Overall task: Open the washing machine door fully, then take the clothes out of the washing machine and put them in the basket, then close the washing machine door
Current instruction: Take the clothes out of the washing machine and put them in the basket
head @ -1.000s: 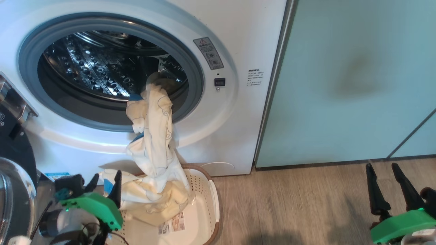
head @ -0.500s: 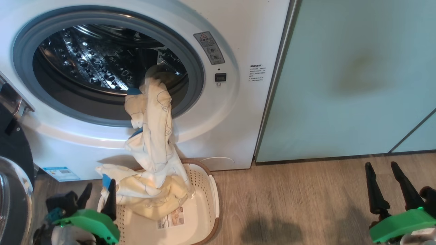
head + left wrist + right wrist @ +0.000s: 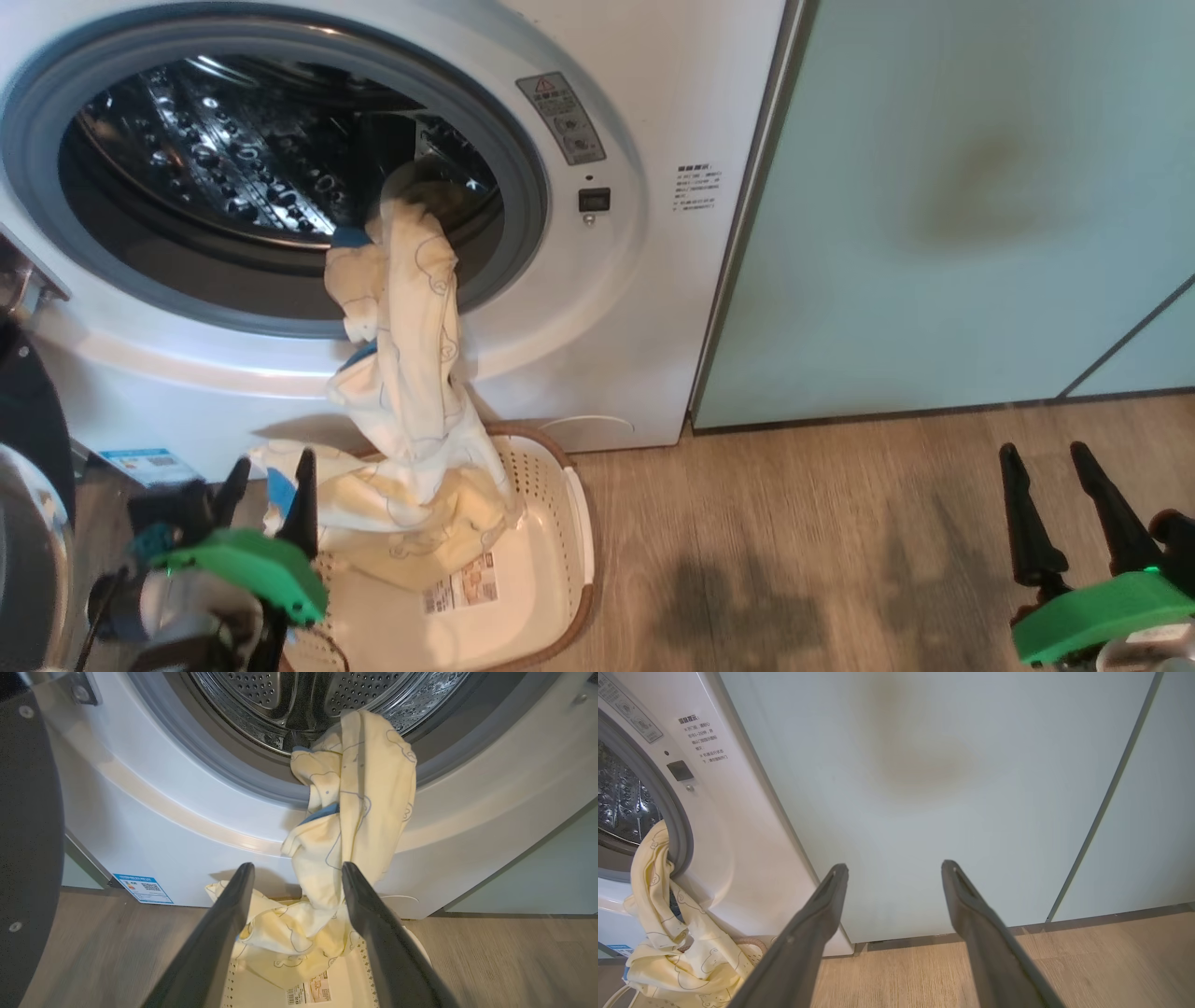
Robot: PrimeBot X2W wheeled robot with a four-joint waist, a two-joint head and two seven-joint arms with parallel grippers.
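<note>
Near the basket (image 3: pixel 581 560), left gripper (image 3: pixel 271 467) jaws gape wide, empty; right gripper (image 3: pixel 1043 457) jaws likewise.

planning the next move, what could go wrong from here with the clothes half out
The clothes hang from the drum over the grey seal into the basket: shutting the washing machine door now would likely trap them. One fold lies over the basket's left rim and could slip onto the floor.
</note>
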